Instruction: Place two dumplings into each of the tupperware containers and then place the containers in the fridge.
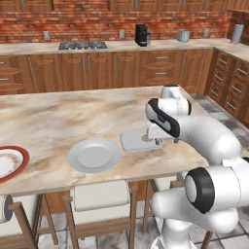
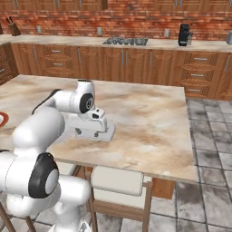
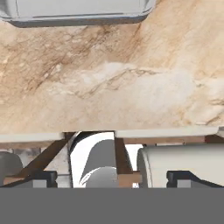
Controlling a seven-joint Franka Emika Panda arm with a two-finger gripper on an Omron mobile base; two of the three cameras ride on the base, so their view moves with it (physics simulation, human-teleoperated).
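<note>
The claw (image 1: 146,137) hangs spread and empty over the pale container (image 1: 140,141) on the table (image 1: 58,116); the container's long axis runs along the table's near edge. No dumplings visible.

So there's an island counter (image 1: 58,116) with a tray (image 1: 133,141) near its front edge, a round plate (image 1: 93,155) just left of it, another plate (image 1: 9,163) further left. Chairs (image 1: 102,199) tucked underneath, stove (image 1: 82,45) on the back counter.

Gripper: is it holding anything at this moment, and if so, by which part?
Nothing is held. The gripper is open, fingertips apart with only marble counter ahead, and the pale tupperware container lies untouched beyond them.
</note>
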